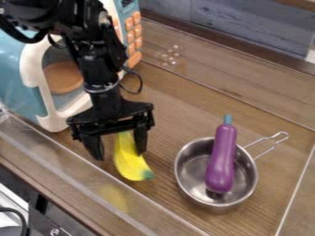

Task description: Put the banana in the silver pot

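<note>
The yellow banana (131, 160) lies on the wooden table, left of the silver pot (215, 175). My gripper (120, 141) stands open right over the banana's upper half, one finger on each side of it, close above or touching. The banana's far end is hidden behind the fingers. The silver pot sits at the front right with its wire handle (274, 142) pointing right. A purple eggplant (222, 154) lies inside the pot, leaning on its rim.
A teal-and-white toy microwave (50, 64) stands at the back left with its door facing the gripper. The table's front edge (74, 198) runs close below the banana. A dark wall panel runs along the back.
</note>
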You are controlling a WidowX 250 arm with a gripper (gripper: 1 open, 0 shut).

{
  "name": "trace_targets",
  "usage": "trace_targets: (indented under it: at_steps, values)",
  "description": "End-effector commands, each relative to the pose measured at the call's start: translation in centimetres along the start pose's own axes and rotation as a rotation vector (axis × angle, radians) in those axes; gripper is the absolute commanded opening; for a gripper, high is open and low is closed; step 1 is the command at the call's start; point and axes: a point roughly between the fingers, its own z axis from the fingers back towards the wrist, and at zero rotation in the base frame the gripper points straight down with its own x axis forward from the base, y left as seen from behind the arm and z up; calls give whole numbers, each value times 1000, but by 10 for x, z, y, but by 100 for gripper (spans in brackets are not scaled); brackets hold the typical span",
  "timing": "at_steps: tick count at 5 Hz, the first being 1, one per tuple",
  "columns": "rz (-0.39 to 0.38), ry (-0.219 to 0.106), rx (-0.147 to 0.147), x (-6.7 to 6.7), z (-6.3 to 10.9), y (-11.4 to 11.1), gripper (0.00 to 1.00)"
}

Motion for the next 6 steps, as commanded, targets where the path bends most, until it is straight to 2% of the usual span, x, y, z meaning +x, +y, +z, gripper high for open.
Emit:
trace_targets:
  at_steps: [1,2,3,5,6]
  values:
    - [46,-33,-7,4,4,-8,100]
    - [81,-45,1,3,4,-14,100]
    - [45,-53,13,0,-6,-16,100]
    - [-15,-49,24,-5,-10,-20,100]
    - [-34,-46,28,-7,-10,-24,0]
